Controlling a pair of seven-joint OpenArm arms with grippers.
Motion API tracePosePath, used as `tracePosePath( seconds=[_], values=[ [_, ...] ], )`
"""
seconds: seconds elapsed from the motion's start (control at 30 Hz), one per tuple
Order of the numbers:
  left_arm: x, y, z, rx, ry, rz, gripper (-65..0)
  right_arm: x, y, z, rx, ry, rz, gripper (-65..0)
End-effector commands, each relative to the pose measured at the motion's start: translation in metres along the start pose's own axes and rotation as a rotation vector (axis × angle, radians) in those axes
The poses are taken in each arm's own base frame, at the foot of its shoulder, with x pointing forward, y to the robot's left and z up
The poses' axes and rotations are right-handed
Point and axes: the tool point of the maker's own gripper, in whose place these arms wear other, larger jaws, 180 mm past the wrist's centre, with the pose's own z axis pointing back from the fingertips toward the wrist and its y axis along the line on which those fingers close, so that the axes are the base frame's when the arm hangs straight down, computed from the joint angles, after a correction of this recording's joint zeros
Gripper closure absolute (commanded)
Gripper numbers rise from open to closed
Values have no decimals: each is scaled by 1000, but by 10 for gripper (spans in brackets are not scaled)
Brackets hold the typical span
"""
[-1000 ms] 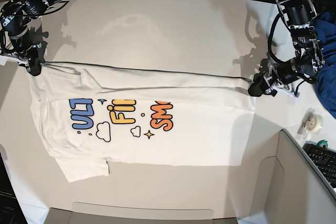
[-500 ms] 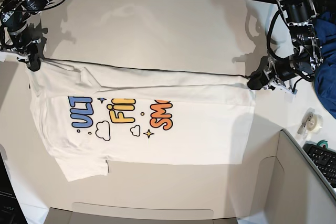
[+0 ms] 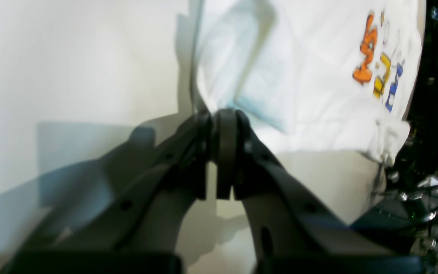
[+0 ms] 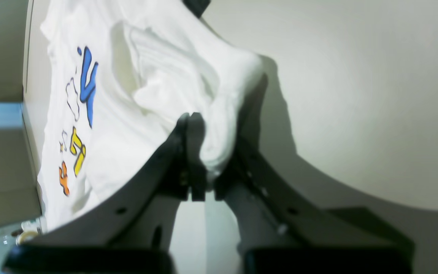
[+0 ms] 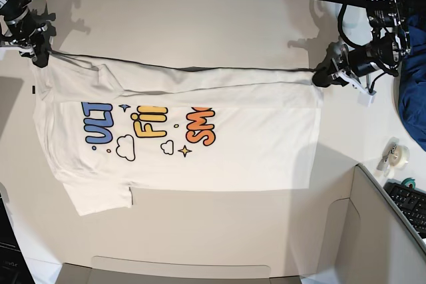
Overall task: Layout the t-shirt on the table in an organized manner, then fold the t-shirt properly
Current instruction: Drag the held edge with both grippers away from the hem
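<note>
Smooth white t-shirt [image 5: 253, 131] now farther up

T-shirt [image 5: 200, 138] on off-white table [image 5: 200, 24]

A grey cardboard box [image 5: 383, 231] with open flaps fills the lower right of the base view, and serves here as the landmark. Just above its upper right corner lies a roll of clear tape [image 5: 398, 155]. Below that roll, against the box's right wall, sits a small green-rimmed round object [image 5: 408, 182], too small to identify. A black computer keyboard [image 5: 411, 205] lies just right of the box wall. Farther above the box, at the right edge, hangs a dark blue cloth [image 5: 414, 84].
</note>
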Motion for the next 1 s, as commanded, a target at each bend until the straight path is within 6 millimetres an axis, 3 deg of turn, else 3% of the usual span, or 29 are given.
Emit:
tracePosePath(
  seconds=[0.0,0.1,0.23,0.47,0.7,0.97],
  values=[
    [6,-1,10,5,-13,-28,0,-32,-34,11,-125,124,-35,0],
    [2,7,28,36,-42,-27,0,-33,-44,24,-162,127,-6,0],
    [-3,10,47,67,-66,-46,0,-23,-42,48,-211,89,88,0],
    [-30,16,61,106,-25,-54,0,-18,-42,79,-277,63,188,0],
    [-57,29,67,137,21,-16,0,-33,-56,91,-315,98,180,0],
    [-73,40,81,173,34,10,0,-30,-54,90,-312,92,185,0]
  ],
)
